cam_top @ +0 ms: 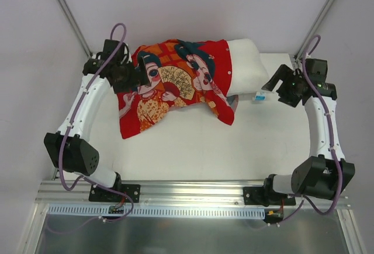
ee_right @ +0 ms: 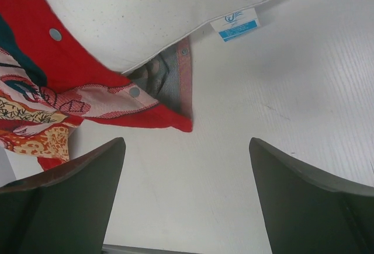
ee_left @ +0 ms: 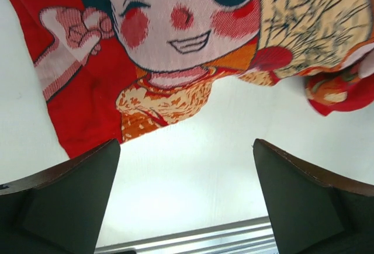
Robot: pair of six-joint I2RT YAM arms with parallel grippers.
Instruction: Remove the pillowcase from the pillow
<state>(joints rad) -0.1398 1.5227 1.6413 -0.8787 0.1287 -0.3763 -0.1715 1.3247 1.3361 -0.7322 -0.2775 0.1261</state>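
The pillowcase point(cam_top: 175, 84) lies rumpled on the far half of the table point(cam_top: 204, 149), toward the far left corner. Its red printed side faces up, showing doll-faced children and a fan, and one loose flap trails toward the near left. The pillow point(cam_top: 248, 64) is partly inside the pillowcase, with its white end sticking out of the open mouth toward the far right corner. In the right wrist view the small blue tag point(ee_right: 236, 24) on the pillow's seam rests on the table, just beside the turned-back corner of the pillowcase. That corner shows the faded pink reverse and the round metal snaps point(ee_right: 134, 91) along the hem. The left gripper point(cam_top: 139, 73) hangs at the far left edge of the pillowcase. In its own wrist view the fingers point(ee_left: 70, 198) stand wide apart with only bare table between them, and the printed face is ahead of them. The right gripper point(cam_top: 276, 83) hovers near the far right edge, beside the pillow's exposed end. Its fingers point(ee_right: 310, 201) are also spread and hold nothing, pointing toward the tag and the open hem.
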